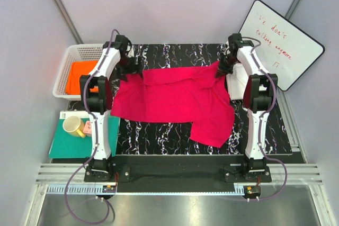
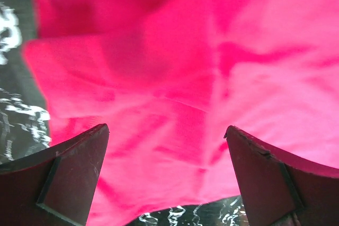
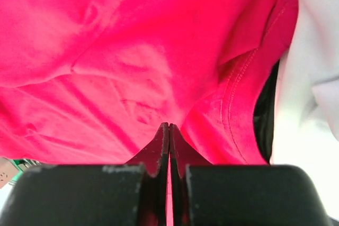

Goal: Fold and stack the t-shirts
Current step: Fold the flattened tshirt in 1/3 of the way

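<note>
Crimson shirt: your right gripper (image 3: pixel 169 130) is pressed together, empty, above the far right edge of the crimson-pink shirt (image 1: pixel 175 99); grip it firmly.
Left gripper (image 2: pixel 167 129): spread wide just over the far left cloth; close on the edge before lifting.
Lie: rumpled mid-table; pull both corners level.
White shirt (image 3: pixel 312 51): just beside; don't snag it.

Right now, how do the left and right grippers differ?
The left gripper is open, jaws wide apart above the pink t-shirt; the right gripper is shut, empty above that shirt's cloth. Left sits at the shirt's far-left corner, right at its far-right edge. Both work the shirt's far edge.
</note>
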Robot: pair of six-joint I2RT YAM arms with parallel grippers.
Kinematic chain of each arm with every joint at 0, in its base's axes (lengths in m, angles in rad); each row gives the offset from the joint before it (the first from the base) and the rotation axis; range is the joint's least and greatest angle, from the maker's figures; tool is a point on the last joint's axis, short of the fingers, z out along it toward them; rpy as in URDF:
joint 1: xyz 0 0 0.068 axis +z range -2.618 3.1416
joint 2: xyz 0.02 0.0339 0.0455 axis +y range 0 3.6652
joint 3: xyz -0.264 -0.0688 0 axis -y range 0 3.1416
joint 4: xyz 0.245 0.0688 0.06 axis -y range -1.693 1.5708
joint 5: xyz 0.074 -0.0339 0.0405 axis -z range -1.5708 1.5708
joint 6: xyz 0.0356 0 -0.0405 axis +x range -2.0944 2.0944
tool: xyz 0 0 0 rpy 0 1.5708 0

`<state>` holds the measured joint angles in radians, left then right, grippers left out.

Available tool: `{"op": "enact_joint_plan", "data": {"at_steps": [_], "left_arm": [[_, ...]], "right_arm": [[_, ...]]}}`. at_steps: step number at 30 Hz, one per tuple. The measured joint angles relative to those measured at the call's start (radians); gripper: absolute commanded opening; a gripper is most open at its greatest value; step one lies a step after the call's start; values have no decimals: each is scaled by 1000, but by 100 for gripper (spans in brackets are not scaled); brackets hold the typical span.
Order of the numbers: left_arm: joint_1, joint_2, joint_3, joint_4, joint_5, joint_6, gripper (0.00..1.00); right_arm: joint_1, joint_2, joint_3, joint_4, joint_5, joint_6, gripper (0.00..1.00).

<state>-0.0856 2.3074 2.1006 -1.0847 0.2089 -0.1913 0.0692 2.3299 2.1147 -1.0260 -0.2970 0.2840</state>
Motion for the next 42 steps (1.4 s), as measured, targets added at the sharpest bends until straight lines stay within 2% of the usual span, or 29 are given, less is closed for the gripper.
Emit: {"op": "enact_joint_plan", "data": {"at_steps": [8,14,21,31,42], "left_arm": [[-134,-36,-11,24,-39,12,99],[-176,-15,-11,20,-68,12,99],[-167,18,-15,6,-93,12,99],[-165,119,33,-88,-184,-16,99],[-129,135,54,-149,-249,-75,99]], "right_arm": [[39,18,195,-45,72,-28,0],[100,142,330,-74,186,-49,0],[135,258,333,-121,340,-69,0],[135,267,354,-150,549,-91,0],[135,267,341,-151,629,-111,0]]}}
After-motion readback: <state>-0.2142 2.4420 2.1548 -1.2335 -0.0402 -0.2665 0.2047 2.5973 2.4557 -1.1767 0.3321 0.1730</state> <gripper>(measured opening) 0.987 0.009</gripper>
